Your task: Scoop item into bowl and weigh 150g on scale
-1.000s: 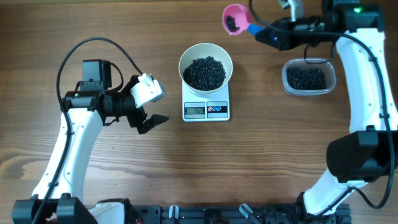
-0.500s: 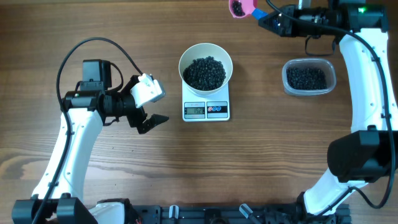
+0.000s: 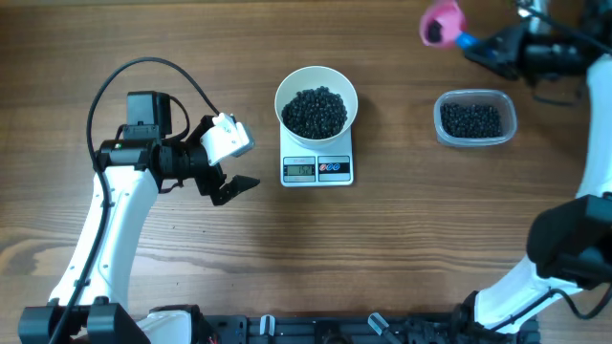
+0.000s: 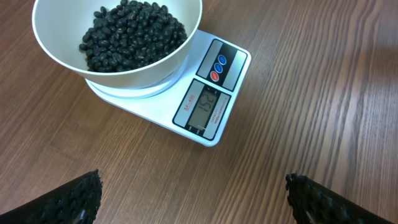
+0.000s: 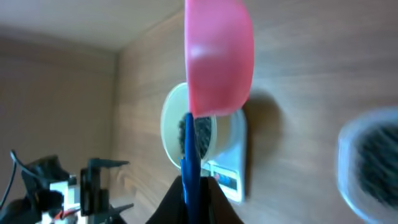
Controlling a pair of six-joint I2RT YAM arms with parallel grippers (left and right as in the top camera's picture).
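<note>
The white bowl (image 3: 316, 84) stands on the scale (image 3: 316, 168) at the table's middle, holding a heap of black beans (image 3: 316, 112). In the left wrist view the bowl (image 4: 140, 70), the beans (image 4: 130, 31) and the scale (image 4: 208, 109) lie ahead of my open left gripper (image 4: 194, 194), which holds nothing. That left gripper (image 3: 237, 162) hovers left of the scale. My right gripper (image 3: 490, 50) is shut on the blue handle (image 5: 189, 168) of a pink scoop (image 3: 440, 23), up at the back, left of and behind the tub. The scoop (image 5: 217, 56) is blurred.
A clear plastic tub (image 3: 474, 119) of black beans sits to the right of the scale, seen blurred as the tub (image 5: 373, 162) in the right wrist view. The left arm's base (image 3: 143, 115) is at the far left. Bare wood lies in front of the scale.
My right arm has swung the pink scoop from behind the bowl to the right, toward the tub. The left arm, bowl and scale have not moved.
</note>
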